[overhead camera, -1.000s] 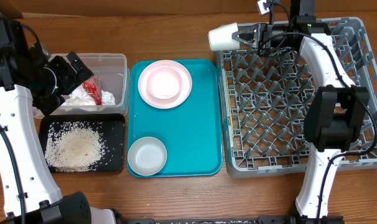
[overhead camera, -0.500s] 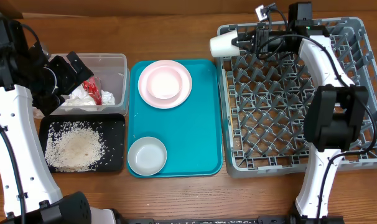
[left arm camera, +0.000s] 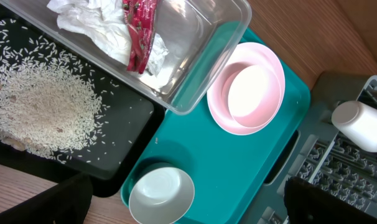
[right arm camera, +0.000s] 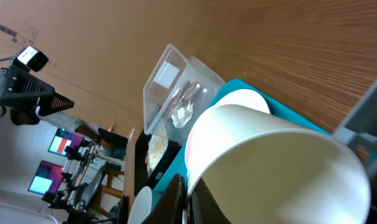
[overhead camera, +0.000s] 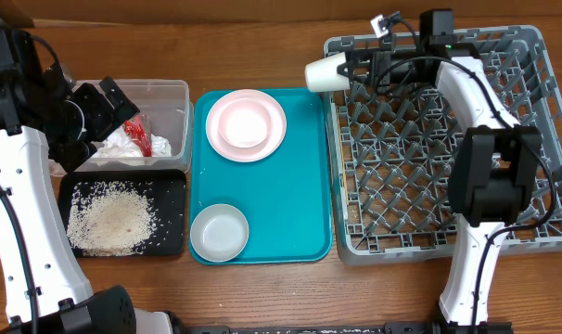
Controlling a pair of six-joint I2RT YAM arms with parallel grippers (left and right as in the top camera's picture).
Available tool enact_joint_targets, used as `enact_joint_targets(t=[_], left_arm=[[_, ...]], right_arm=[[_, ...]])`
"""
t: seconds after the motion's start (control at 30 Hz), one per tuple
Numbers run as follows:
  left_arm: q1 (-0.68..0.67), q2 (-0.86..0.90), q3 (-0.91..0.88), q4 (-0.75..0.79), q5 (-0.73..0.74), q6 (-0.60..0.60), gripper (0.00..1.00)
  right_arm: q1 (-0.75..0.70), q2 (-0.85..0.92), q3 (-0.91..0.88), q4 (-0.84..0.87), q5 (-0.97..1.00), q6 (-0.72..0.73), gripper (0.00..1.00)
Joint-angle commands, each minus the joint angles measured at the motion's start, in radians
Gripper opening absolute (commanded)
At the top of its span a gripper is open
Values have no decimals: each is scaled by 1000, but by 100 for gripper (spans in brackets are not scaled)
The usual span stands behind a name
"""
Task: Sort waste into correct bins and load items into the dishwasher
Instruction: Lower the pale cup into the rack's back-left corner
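— How are the arms finished?
— The left arm (overhead camera: 21,204) and the right arm (overhead camera: 476,88) are clad in smooth white shells, with bulky black housings (overhead camera: 490,176) set at the joints.
— And the wiring?
— Thin black cables (overhead camera: 488,260) are run along the white links. The left gripper (overhead camera: 107,109) and the right gripper (overhead camera: 360,65) are made in black.

White cup (overhead camera: 325,74), sideways, juts past the grey rack's (overhead camera: 402,167) far-left corner. A napkin (left arm camera: 92,28) and red wrapper (left arm camera: 139,31) lie in the clear tub (overhead camera: 174,88); rice (overhead camera: 109,221) covers the black tray (overhead camera: 172,223). One bowl (overhead camera: 246,125) sits on the pink plate (overhead camera: 274,125), a second bowl (overhead camera: 219,232) apart.
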Motion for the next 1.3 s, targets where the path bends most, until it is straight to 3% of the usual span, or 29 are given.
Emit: enact_joint_targets(t=[0.0,0.2,0.37,0.7,1.27], left_arm=[[4,-1,13,2,7,18,100],[4,-1,13,2,7,18,100],[4,-1,13,2,7,18,100],[4,-1,13,2,7,18,100],[4,-1,13,2,7,18,100]], right_arm=[[5,3,-7,6,0,-6,4],[-10,3,-7,-11,3,-6,4],[-20,3,-7,-61,105,-6,11],[-23,3,-7,-127,270,-6,11],[-33,-2,-5,-217,277,-6,4]])
